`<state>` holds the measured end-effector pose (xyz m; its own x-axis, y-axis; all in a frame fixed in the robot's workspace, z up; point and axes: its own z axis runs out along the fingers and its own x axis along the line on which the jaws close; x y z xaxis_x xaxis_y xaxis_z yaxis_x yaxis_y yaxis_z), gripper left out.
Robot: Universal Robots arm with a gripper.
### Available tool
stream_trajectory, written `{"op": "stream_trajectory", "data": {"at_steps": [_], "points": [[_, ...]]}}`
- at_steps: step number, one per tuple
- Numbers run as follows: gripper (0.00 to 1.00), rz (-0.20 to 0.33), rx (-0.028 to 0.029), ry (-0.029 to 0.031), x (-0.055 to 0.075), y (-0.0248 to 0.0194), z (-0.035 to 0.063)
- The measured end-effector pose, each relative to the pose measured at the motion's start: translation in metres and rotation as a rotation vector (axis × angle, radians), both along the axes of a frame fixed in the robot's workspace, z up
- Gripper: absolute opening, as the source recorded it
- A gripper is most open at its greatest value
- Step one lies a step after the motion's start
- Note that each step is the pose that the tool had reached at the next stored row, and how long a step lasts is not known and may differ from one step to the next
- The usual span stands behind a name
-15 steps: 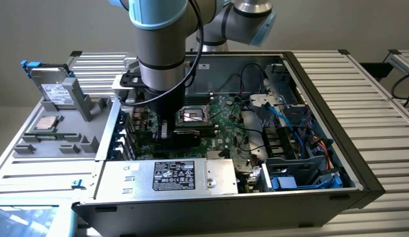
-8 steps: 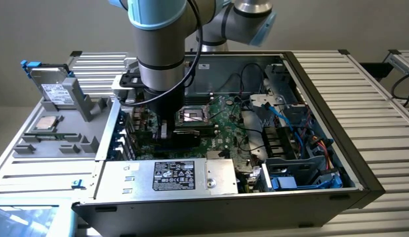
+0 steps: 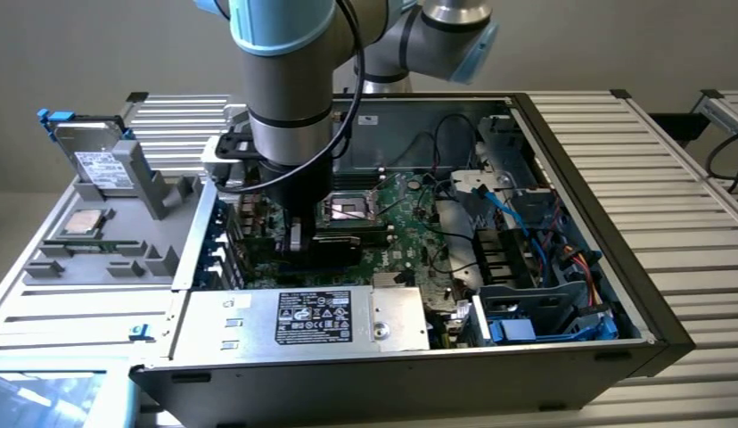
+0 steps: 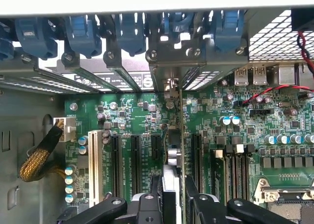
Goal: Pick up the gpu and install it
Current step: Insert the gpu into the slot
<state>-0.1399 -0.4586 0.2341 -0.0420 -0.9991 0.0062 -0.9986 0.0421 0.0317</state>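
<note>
End effector (image 4: 171, 197): mine, clamped on the gpu (image 4: 172, 155) — held edge-on, upright.
Gpu spot: down inside the open computer case (image 3: 583, 223), over the motherboard (image 4: 132, 116), between the expansion slots (image 4: 135, 160) — bracket end near the rear slot covers (image 4: 117, 67).

The arm (image 3: 290, 62) was built of round grey metal tubes with pale blue plastic caps at its joints. A black cable (image 3: 351, 53) ran down its side to a black wrist block. The claw (image 4: 172, 197) had black linkage bars fastened with silver round-headed screws (image 4: 116, 201).
</note>
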Motion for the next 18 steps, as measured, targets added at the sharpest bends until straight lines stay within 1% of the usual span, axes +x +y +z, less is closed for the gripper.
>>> {"op": "stream_trajectory", "data": {"at_steps": [10, 11, 12, 13, 14, 18], "points": [[0.3, 0.0, 0.0001, 0.0004, 0.0, 0.0, 0.0], [0.36, 0.0, 0.0002, 0.0, 0.0, 0.0, 0.0], [0.36, 0.0, 0.0, 0.0, 0.0, 0.0, 0.0002], [0.43, 0.0, 0.0, 0.0, 0.0, 0.0001, 0.0005], [0.43, 0.0, -0.0003, 0.0001, 0.0, 0.0003, 0.0024], [0.43, 0.0, -0.0016, -0.0002, 0.0, 0.0008, 0.0204]]}}
